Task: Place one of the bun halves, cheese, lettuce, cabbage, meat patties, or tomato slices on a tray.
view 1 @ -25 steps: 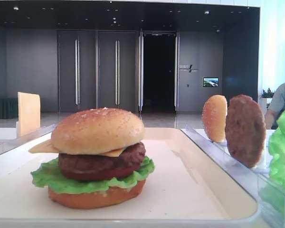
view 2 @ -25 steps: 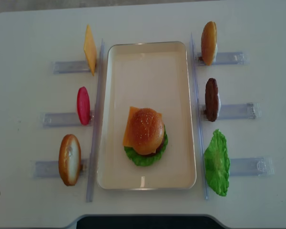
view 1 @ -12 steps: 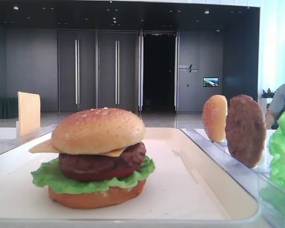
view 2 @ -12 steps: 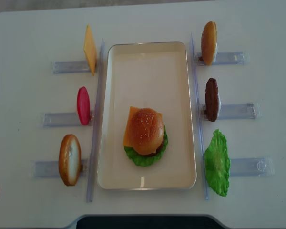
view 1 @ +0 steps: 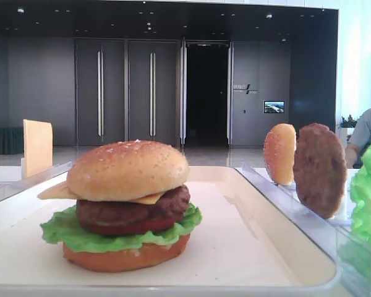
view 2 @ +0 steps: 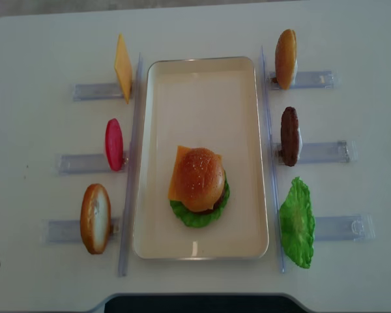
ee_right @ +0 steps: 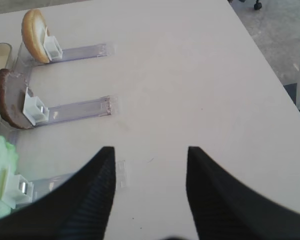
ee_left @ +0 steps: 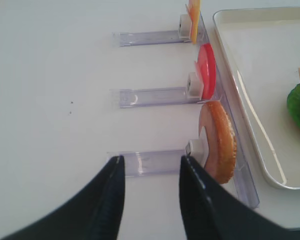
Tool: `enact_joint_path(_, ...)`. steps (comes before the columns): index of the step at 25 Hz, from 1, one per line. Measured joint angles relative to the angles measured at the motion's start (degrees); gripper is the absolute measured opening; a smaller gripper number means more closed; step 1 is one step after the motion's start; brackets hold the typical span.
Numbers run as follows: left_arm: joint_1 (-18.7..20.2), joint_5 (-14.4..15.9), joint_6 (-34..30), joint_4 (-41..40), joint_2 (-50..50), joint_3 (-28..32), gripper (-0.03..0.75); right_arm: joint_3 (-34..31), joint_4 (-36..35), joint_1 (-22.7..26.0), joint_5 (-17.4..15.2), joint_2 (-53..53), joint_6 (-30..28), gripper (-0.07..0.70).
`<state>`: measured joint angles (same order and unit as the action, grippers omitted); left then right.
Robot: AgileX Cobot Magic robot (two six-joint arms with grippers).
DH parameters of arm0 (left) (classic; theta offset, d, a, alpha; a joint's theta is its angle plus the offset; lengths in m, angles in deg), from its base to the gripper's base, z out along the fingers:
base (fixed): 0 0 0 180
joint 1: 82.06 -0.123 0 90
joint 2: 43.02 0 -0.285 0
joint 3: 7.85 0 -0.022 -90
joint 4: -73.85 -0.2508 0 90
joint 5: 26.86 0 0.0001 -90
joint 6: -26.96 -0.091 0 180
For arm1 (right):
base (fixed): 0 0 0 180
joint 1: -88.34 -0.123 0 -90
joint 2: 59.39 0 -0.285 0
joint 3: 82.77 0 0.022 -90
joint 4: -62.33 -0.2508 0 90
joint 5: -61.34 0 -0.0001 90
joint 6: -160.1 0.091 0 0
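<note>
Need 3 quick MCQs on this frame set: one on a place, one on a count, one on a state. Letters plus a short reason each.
1. Where is the assembled burger?
A. on the white table
B. on the cream-white rectangular tray
C. in a clear plastic rack

2. How many ingredients stand in racks to the right of the tray in the overhead view?
A. one
B. three
C. five

3. How do the right gripper fingers stand?
A. apart, holding nothing
B. shut on lettuce
C. shut on a patty

Key: 1 B, the burger sits inside the tray's rim. 2 B, a sesame bun half, a dark-brown round meat patty and a green ruffled lettuce leaf. 3 A, bare table shows between the fingers.
</note>
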<state>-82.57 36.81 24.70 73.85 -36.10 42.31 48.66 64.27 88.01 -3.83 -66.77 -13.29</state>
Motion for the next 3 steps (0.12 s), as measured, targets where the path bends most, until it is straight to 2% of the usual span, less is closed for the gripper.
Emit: enact_joint_path(3,0.0,0.0,0.0,0.0,0.0,0.0,0.282,0.0,0.0,0.0,0.0,0.0,0.0,0.347)
